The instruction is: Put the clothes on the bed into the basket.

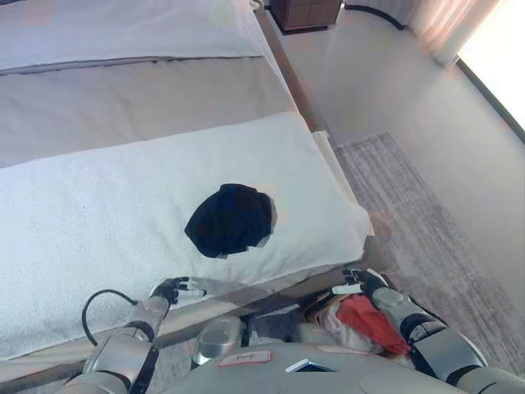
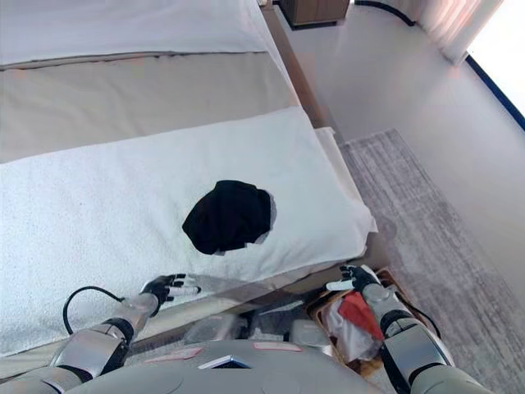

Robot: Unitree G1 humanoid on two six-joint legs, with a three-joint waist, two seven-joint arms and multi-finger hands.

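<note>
A black garment [image 1: 230, 219] lies bunched on the white bed cover [image 1: 98, 205], near the bed's front edge. A brown basket [image 2: 394, 287] stands on the floor at the bed's foot corner, holding red cloth [image 1: 369, 316] and white cloth [image 2: 338, 316]. My left hand [image 1: 174, 289] rests at the bed's front edge, below and left of the black garment, fingers straight and empty. My right hand [image 1: 361, 281] hovers over the basket with relaxed fingers, holding nothing.
A grey rug [image 1: 418, 222] lies on the floor right of the bed. A dark wooden cabinet [image 1: 303, 12] stands at the back. A beige band of bedding [image 1: 139, 103] crosses the bed further up.
</note>
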